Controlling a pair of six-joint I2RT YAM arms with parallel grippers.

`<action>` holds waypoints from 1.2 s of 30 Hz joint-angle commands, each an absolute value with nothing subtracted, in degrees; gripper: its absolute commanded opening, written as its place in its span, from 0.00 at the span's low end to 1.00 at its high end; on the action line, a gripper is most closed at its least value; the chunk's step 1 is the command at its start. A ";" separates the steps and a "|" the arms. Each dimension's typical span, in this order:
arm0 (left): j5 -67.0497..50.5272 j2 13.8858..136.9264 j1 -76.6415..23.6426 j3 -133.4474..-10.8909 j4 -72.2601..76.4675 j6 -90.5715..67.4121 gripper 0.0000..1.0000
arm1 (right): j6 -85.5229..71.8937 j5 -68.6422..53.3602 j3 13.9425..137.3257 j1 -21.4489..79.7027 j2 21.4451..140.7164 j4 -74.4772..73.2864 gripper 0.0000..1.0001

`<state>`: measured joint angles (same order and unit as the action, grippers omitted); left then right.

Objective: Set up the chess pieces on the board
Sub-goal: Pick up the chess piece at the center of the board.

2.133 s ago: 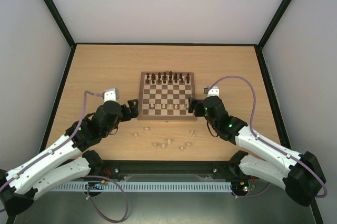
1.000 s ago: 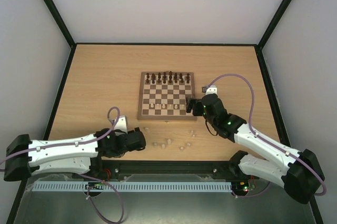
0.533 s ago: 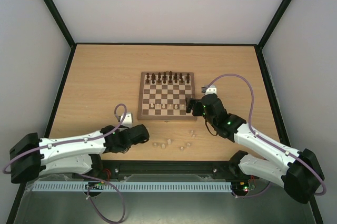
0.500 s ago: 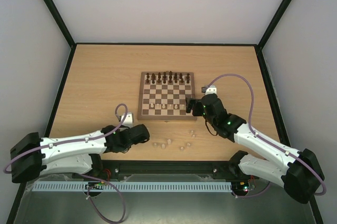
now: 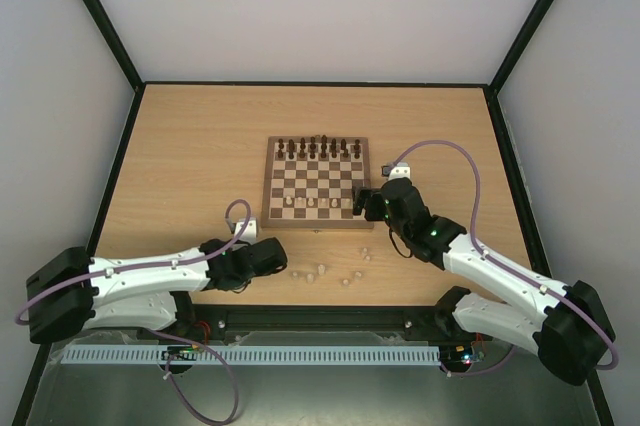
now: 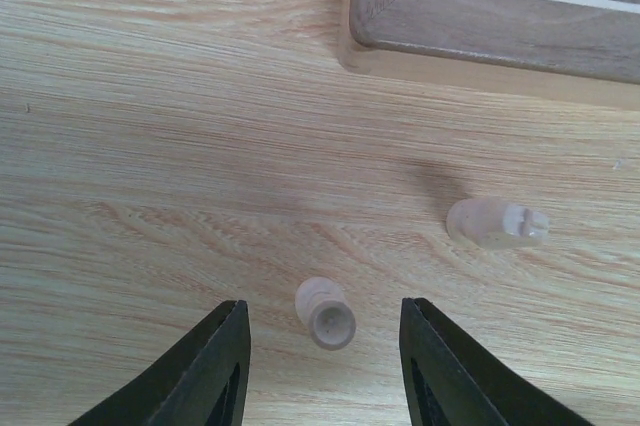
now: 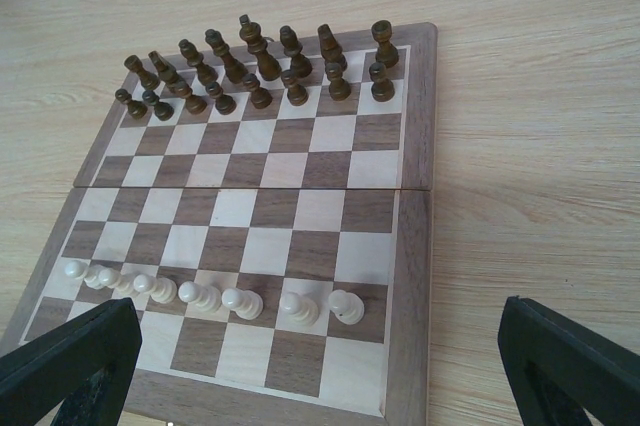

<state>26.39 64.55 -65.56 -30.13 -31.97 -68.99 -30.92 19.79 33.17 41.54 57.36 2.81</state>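
Observation:
The board (image 5: 316,186) carries dark pieces (image 7: 260,66) on its two far rows and a line of pale pawns (image 7: 205,296) on the second near row. Several pale chess pieces (image 5: 320,272) lie loose on the table in front of it. My left gripper (image 6: 325,366) is low over the table by the board's near left corner (image 6: 480,31). Its jaws are partly closed around a pale piece (image 6: 326,313) standing upright, with a gap on each side. A second pale piece (image 6: 495,222) lies to the right. My right gripper (image 7: 318,351) hovers wide open and empty over the board's near right corner.
Black frame posts and white walls enclose the wooden table (image 5: 190,146). The right arm's cable (image 5: 450,161) loops beside the board. The two arm bases sit on the rail (image 5: 320,321) at the near edge.
My left arm swung from the board's left side down to the loose pieces, and its jaws narrowed around one upright pale piece. The right arm barely moved.

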 commanded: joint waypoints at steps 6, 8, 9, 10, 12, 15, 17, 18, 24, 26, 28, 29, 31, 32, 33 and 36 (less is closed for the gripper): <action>25.74 68.10 -65.35 -29.21 -29.73 -68.15 0.42 | -31.11 19.93 34.95 41.39 57.77 1.93 0.99; 25.66 68.90 -65.30 -29.40 -29.45 -67.89 0.37 | -31.11 19.89 34.98 41.39 57.83 1.93 0.99; 25.74 69.21 -65.30 -29.40 -29.32 -67.86 0.34 | -31.11 19.91 34.98 41.38 57.83 1.93 0.99; 25.71 69.49 -65.30 -29.43 -29.27 -67.85 0.33 | -31.11 19.87 34.98 41.37 57.91 1.92 0.99; 26.04 69.73 -65.32 -29.49 -29.31 -67.79 0.31 | -31.11 19.90 34.94 41.37 57.90 1.93 0.99; 26.28 70.22 -65.13 -29.51 -29.29 -67.73 0.26 | -31.11 19.82 34.97 41.38 57.86 1.93 0.99; 26.20 70.88 -65.04 -29.63 -29.25 -67.47 0.20 | -31.11 19.80 34.96 41.35 57.88 1.93 0.99; 26.27 71.43 -64.97 -29.81 -29.41 -67.42 0.19 | -31.11 19.81 34.96 41.32 57.91 1.93 0.99; 27.42 72.37 -64.83 -31.74 -31.44 -66.96 0.10 | -31.11 19.71 34.98 41.39 57.84 1.91 0.99; 28.35 72.19 -64.61 -33.30 -32.94 -66.38 0.10 | -31.11 19.69 34.98 41.35 57.68 1.85 0.99; 29.77 72.16 -64.16 -35.67 -35.05 -65.30 0.10 | -31.11 19.80 34.98 41.34 57.53 1.84 0.99; 30.51 72.16 -63.82 -37.14 -35.90 -64.60 0.10 | -31.11 19.84 34.97 41.37 57.42 1.85 0.99; 31.64 72.33 -62.47 -39.96 -36.95 -62.74 0.10 | -31.12 19.71 34.98 41.35 57.39 1.82 0.99; 32.00 72.33 -61.84 -41.33 -37.02 -61.61 0.10 | -31.11 19.81 34.98 41.35 57.39 1.84 0.99; 32.14 72.45 -60.95 -42.55 -36.95 -60.39 0.10 | -31.11 19.85 34.98 41.36 57.45 1.85 0.99; 32.00 73.65 -58.10 -46.14 -36.04 -55.42 0.10 | -31.10 19.87 34.98 41.37 57.63 1.78 0.99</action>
